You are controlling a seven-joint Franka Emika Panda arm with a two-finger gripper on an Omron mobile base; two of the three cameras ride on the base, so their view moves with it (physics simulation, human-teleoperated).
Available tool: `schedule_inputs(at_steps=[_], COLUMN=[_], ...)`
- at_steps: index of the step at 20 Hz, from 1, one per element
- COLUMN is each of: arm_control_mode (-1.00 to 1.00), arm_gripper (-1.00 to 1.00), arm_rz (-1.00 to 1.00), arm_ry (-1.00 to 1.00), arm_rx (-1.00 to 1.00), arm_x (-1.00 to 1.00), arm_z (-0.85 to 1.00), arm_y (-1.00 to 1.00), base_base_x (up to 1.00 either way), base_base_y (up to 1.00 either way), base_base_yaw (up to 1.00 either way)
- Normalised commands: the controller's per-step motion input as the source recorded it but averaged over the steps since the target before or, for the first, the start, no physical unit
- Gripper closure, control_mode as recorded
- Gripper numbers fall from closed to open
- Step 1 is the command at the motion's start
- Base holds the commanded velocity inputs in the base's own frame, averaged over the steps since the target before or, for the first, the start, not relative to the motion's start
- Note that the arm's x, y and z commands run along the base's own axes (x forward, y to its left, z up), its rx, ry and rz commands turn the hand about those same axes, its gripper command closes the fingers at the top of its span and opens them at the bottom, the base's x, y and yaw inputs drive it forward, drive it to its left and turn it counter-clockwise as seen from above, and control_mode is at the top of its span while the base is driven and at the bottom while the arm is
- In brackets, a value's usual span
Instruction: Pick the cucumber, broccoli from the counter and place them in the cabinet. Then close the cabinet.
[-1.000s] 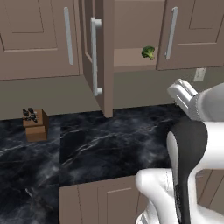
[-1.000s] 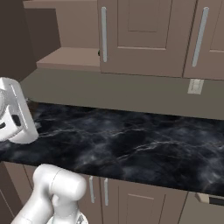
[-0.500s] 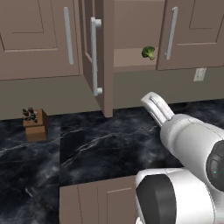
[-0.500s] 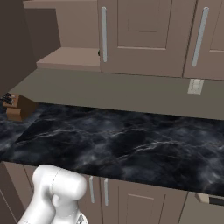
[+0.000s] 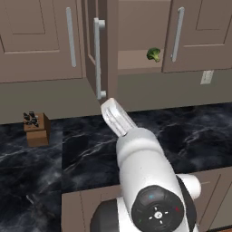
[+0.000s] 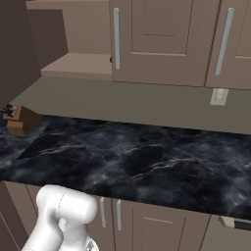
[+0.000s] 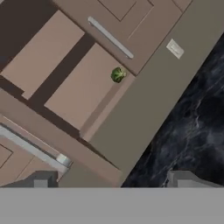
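The arm reaches up and forward over the black bench toward the open cabinet, its end effector spread wide and empty, while the broccoli sits on the cabinet's shelf beside the right door.

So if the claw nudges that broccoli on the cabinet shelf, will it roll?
Probably it wobbles more than it rolls: the broccoli looks bushy and lumpy, not round. It seems small, so likely light and easily shoved. It sits near the shelf's front edge, so a push might drop it.
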Motion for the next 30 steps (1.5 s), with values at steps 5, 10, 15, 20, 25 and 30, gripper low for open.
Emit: schedule_inputs(at_steps=[5, 10, 15, 20, 25, 30], arm_control_mode=[-1.00, -1.00, -1.00, -1.00, -1.00, -1.00], arm_gripper=[-1.00, -1.00, -1.00, -1.00, -1.00, -1.00], arm_rz=[-0.02, -0.11, -0.14, -0.31, -0.36, -0.36], arm_ry=[-0.18, -0.12, -0.11, -0.18, -0.10, -0.11], arm_rx=[-0.03, -0.01, -0.01, -0.02, 0.00, 0.00], arm_x=[0.54, 1.00, 0.97, 0.57, 0.07, 0.00], arm_z=[0.00, 0.00, -0.04, 0.24, 0.38, 0.35], arm_y=[0.72, 0.57, 0.58, 0.08, -0.48, -0.74], base_base_x=[0.00, 0.00, 0.00, 0.00, 0.00, 0.00], base_base_y=[0.00, 0.00, 0.00, 0.00, 0.00, 0.00], base_base_yaw=[0.00, 0.00, 0.00, 0.00, 0.00, 0.00])
